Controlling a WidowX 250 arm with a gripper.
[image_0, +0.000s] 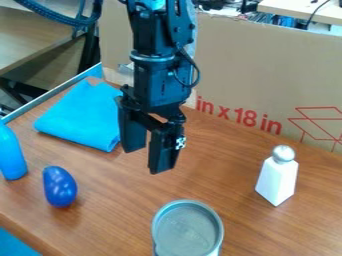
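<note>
The black gripper (147, 159) hangs above the wooden table, left of the middle, its two fingers apart with nothing between them. Behind and left of it, a folded blue cloth (87, 117) lies flat, its right edge close to the left finger in view. A can (187, 229) with a grey top stands at the front, below and right of the gripper. To the right, a white shaker with a silver cap (276, 179) stands upright. A shiny dark blue egg-shaped object (59, 187) rests at the left front. Beside it, a light blue bottle-like object (10, 154) is cut off by the left edge.
A cardboard panel (267, 65) with red print rises along the table's back edge. The wooden table (113, 220) has a blue-grey rim (53, 92) at its left side. Another table (33, 37) stands beyond at the upper left.
</note>
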